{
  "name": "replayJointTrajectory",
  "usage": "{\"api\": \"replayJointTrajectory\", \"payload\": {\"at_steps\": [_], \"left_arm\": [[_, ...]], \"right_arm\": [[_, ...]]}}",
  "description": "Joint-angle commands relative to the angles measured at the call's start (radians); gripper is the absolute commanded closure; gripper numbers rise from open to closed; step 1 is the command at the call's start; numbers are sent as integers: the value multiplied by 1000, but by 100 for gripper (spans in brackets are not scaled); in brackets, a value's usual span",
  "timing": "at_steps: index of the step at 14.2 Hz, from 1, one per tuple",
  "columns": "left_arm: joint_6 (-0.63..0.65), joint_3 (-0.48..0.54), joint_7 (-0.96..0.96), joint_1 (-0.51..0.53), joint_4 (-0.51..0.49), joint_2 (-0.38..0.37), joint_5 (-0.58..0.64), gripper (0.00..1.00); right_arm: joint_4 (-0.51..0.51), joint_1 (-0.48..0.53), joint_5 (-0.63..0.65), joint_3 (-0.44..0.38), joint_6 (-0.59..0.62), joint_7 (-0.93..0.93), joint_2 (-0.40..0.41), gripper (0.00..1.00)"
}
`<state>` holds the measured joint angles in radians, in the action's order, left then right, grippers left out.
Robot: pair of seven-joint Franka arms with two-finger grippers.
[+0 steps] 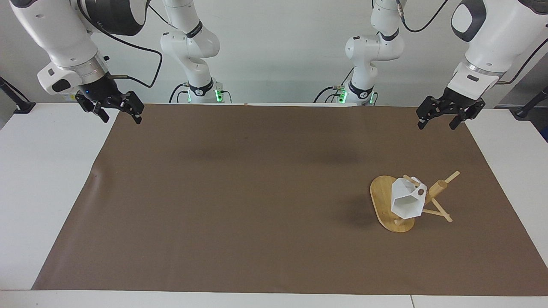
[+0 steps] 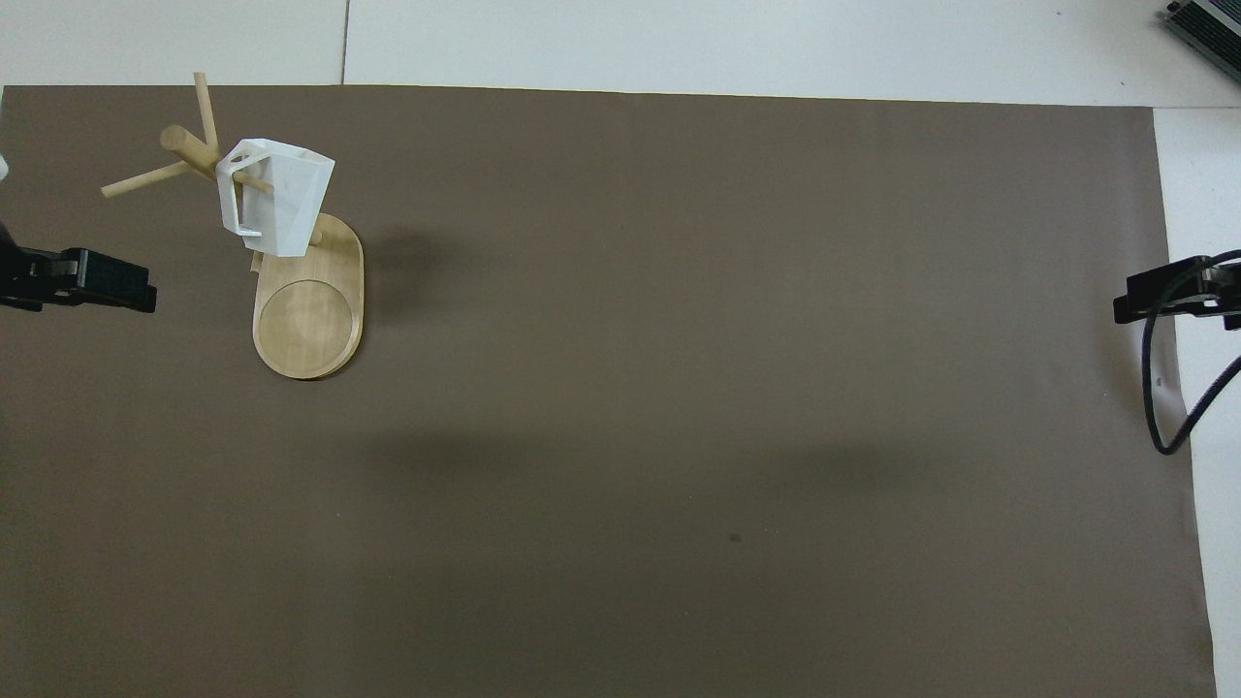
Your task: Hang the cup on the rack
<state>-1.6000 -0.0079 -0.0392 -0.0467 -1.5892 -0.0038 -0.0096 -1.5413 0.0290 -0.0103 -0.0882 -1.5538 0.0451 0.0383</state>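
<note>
cup (image 1: 406,202): white, faceted, hangs by its handle on a peg of the rack, tilted, rim facing away from the robots and downward; clear of both hands
rack (image 1: 385,205): bamboo mug tree, oval base flat on the mat, toward the left arm's end of the counter; thick post with thin crossing pegs; one peg goes through the cup handle
cup vs base: cup hangs over the post end of the base, not touching the base as far as I can tell
left hand (image 1: 440,120): up in the air over the mat edge at the left arm's end, well apart from rack and cup; fingers spread wide, nothing between them
left hand, overhead: only one finger (image 2: 105,282) shows at the view's edge, beside the rack
right hand (image 1: 118,115): hangs over the mat corner at the right arm's end, arm waiting; fingers apart, holding nothing
mat (image 1: 239,205): brown sheet covering most of the counter
counter (image 1: 38,179): white, shows around the mat
</note>
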Motion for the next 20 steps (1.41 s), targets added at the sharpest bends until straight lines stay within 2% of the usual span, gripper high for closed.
{"api": "replayJointTrajectory", "payload": {"at_steps": [1,8,11,20], "left_arm": [[52,54,-30,-56,23,-5,28,0],[118,29,-28,-38,20,-42,20,0],[120,6,-31,-19,21,-42,17,0],[114,20,-22,-18,20,-44,19,0]], "right_arm": [[-6,-1,0,1,-8,-14,-11,0],[-6,-1,0,1,-8,-14,-11,0],[-6,-1,0,1,-6,-14,-11,0],[-6,-1,0,1,-6,-14,-11,0]]}}
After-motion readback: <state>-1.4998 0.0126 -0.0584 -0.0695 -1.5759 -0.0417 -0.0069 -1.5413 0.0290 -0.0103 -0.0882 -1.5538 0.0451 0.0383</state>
